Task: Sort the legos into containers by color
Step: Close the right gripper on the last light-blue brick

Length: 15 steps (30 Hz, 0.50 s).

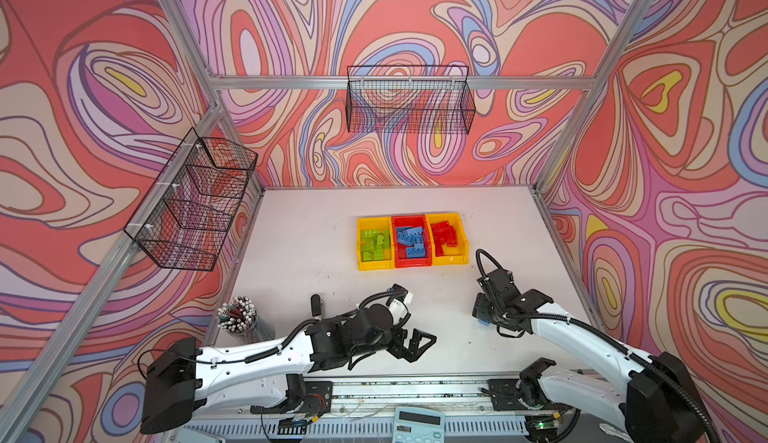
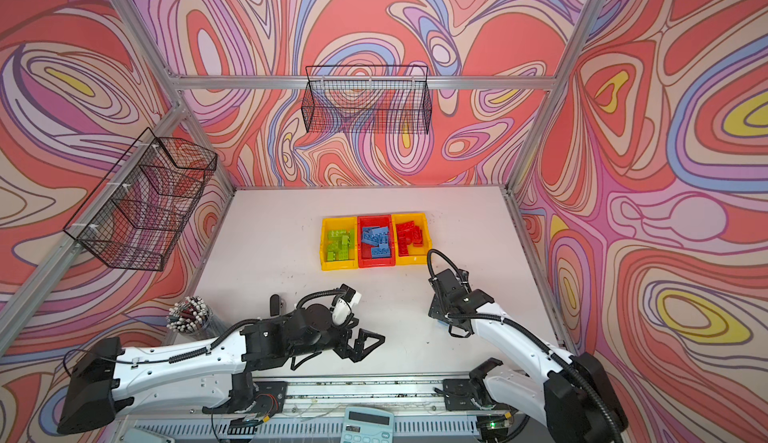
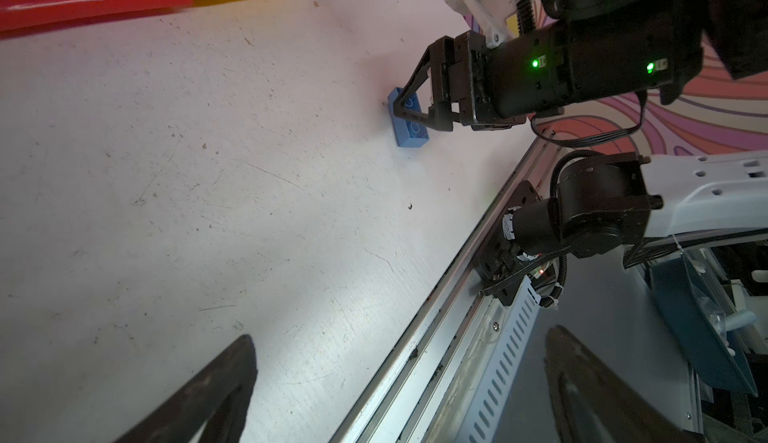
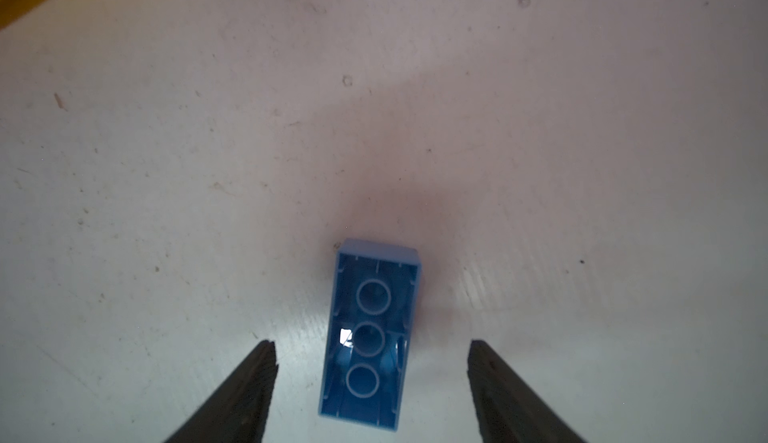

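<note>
1. Loose blue brick (image 4: 370,337) lies flat on the white table (image 1: 311,254) with its hollow underside up; three round tubes are visible inside.
2. It sits at the near right of the table, well apart from the bins. In both top views only a blue sliver (image 1: 483,320) shows under the right arm's wrist.
3. Right gripper (image 4: 371,343) points down over the brick and straddles it across its short width. The jaws are partly spread with a clear gap of table on each side, so there is no contact and nothing is held.
4. The left wrist view confirms this: the brick (image 3: 409,129) is on the table with a right finger (image 3: 405,102) in front of it.
5. Left gripper (image 1: 419,343) is raised at near centre, jaws spread wide and empty. It is well apart from the brick.
6. Three bins stand in a touching row mid-table:
   - left yellow bin (image 1: 361,264) holds the green bricks (image 1: 375,245)
   - red bin (image 1: 413,264) holds the blue bricks (image 1: 411,241)
   - right yellow bin (image 1: 462,250) holds the red bricks (image 1: 444,235)
7. Elsewhere:
   - pen cup (image 1: 239,316) at the near-left table edge
   - calculator (image 1: 417,424) on the front rail
   - wire baskets on the back wall (image 1: 409,104) and the left wall (image 1: 191,204)
</note>
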Each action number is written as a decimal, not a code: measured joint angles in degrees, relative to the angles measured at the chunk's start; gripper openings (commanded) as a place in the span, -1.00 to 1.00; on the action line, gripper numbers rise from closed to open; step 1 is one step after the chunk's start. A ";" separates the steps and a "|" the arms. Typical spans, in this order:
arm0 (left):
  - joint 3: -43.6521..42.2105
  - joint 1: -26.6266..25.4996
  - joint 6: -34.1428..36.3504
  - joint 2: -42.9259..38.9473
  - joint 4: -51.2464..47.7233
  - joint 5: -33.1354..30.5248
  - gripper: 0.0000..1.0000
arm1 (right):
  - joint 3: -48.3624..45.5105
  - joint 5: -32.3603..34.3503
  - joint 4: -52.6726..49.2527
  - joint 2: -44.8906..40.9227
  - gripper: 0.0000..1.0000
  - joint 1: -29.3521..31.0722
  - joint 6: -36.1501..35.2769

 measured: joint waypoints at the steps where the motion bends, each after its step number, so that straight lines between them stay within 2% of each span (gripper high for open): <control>1: -0.33 0.00 0.00 -0.42 -0.02 -0.04 1.00 | 0.00 0.09 0.26 0.09 0.34 0.00 0.17; 4: -1.20 0.00 0.00 -1.77 -0.22 -0.57 1.00 | 0.00 0.35 1.05 1.57 0.16 0.00 0.50; 8: -3.67 0.00 -0.02 -4.00 -0.13 -1.36 1.00 | 0.02 0.42 2.10 5.03 0.04 0.00 0.02; 12: -5.01 0.00 -0.02 -5.05 -0.55 -2.14 1.00 | 0.13 0.35 2.99 6.93 -0.31 0.00 -0.61; 15: -5.07 0.00 -0.02 -5.90 -0.83 -2.69 1.00 | 0.63 0.35 3.23 7.45 -0.38 0.02 -0.76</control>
